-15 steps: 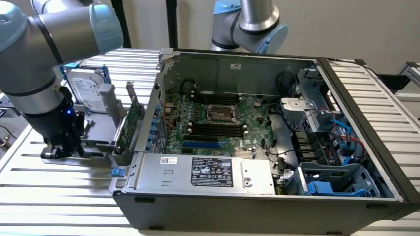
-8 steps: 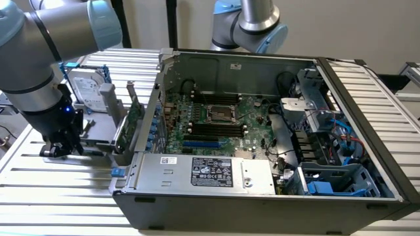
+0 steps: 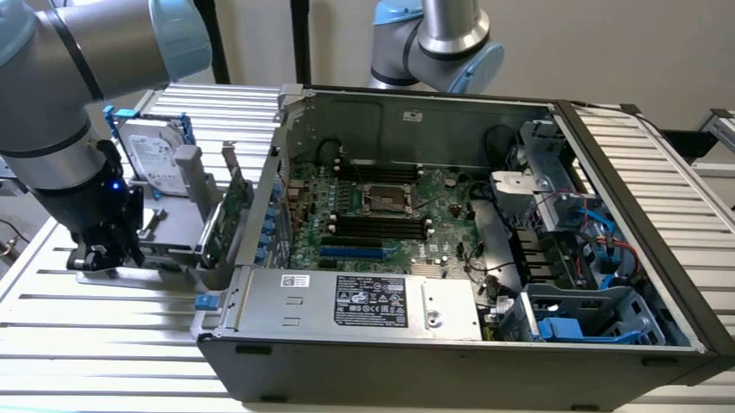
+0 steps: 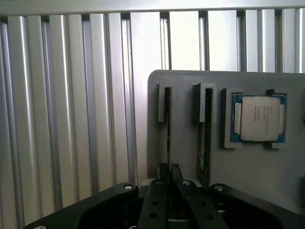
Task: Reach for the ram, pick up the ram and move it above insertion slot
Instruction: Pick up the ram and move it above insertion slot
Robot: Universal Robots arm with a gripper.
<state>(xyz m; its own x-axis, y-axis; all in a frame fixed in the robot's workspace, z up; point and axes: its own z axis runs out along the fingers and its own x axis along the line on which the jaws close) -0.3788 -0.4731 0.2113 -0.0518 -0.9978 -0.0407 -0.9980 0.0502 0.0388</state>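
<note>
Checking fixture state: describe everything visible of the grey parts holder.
The grey parts holder is a matte, plastic-looking plate with a rounded corner, flat on the ribbed metal table. Two narrow raised slots hold the ram and a second stick on edge; a square recess holds the CPU. The gripper is over the ram's slot.

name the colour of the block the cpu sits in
Plain grey; the block shows best in the wrist view.

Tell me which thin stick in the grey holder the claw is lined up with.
The ram farther from the square silver chip: the gripper sits in line with it, the other stick off to one side.
</note>
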